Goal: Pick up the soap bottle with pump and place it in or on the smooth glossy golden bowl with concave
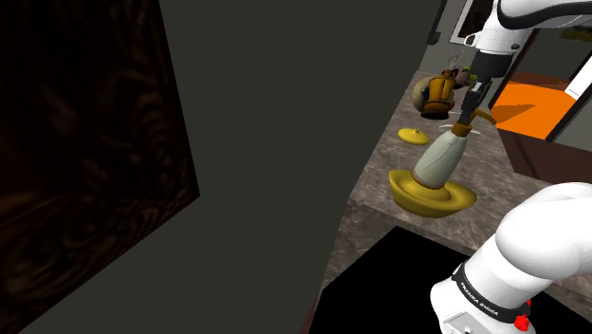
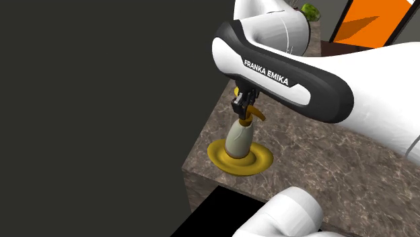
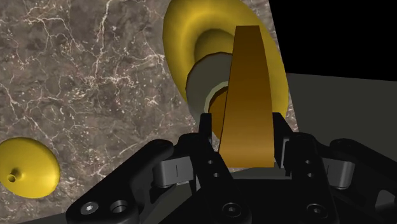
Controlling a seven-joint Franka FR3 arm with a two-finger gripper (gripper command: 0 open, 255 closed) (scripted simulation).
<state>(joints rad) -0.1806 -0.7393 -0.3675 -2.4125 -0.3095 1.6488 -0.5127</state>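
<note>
The soap bottle point(image 1: 439, 159) has a pale grey-beige body and a brown-gold pump head point(image 3: 247, 95). It stands a little tilted, its base inside the glossy golden bowl point(image 1: 455, 199) on the marble counter. The black gripper point(image 1: 467, 112) comes down from above and is shut on the pump head; in the wrist view both fingers point(image 3: 205, 130) press its sides. In the second exterior view the bottle point(image 2: 239, 138) sits in the middle of the bowl point(image 2: 261, 160) with the gripper point(image 2: 243, 102) at its top.
A small golden lid-like dome point(image 1: 413, 136) lies on the counter point(image 1: 379, 180) beyond the bowl. A brown and tan object point(image 1: 438, 93) stands farther back. The bowl sits near the counter's edge, next to a dark wall point(image 1: 266, 142). An orange surface point(image 1: 531, 104) lies behind.
</note>
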